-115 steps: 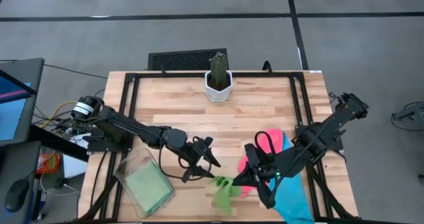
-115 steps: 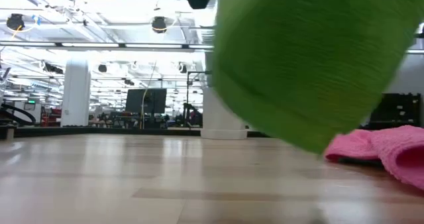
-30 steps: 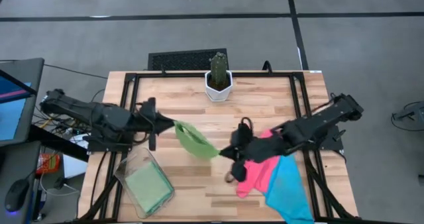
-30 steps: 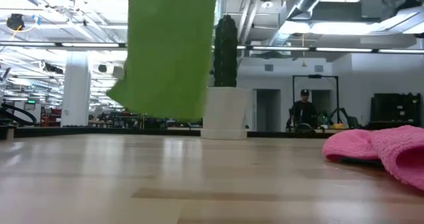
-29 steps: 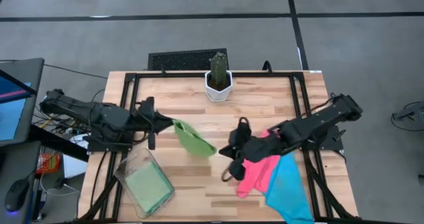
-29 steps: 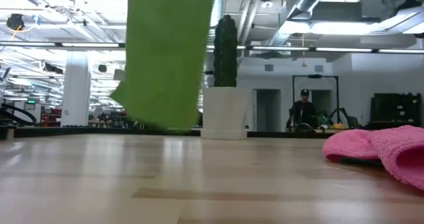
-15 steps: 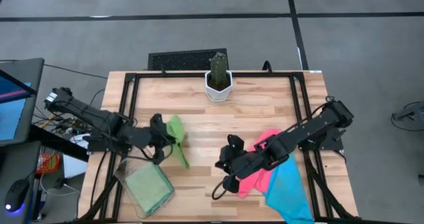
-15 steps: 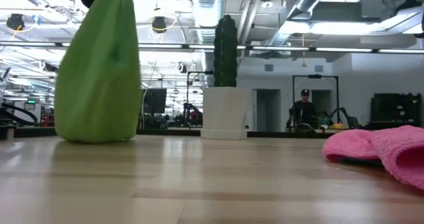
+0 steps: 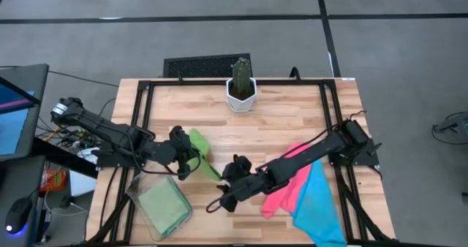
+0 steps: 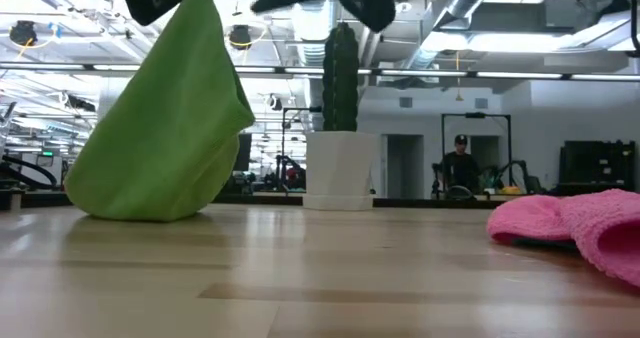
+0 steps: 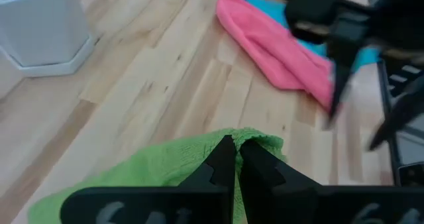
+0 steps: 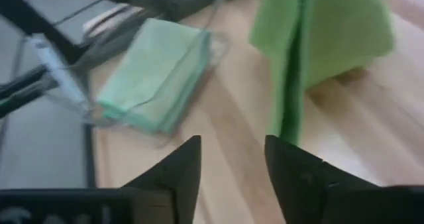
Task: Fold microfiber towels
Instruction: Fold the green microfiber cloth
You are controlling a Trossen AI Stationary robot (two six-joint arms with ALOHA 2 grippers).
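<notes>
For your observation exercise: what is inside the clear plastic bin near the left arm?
The clear plastic bin holds one folded light green towel lying flat. Whether more cloths lie beneath it cannot be seen, since it covers the bin floor.

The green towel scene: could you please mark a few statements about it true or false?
1. The left gripper is shut on the light green towel. True.
2. The right gripper is shut on the pink towel. False: it is open, holds nothing and points toward the light green towel.
3. A folded green towel lies in the clear plastic bin. True.
4. The potted cactus lies tipped over. False: it stands upright at the table's far edge.
5. The blue towel lies beside the pink towel. True.
</notes>
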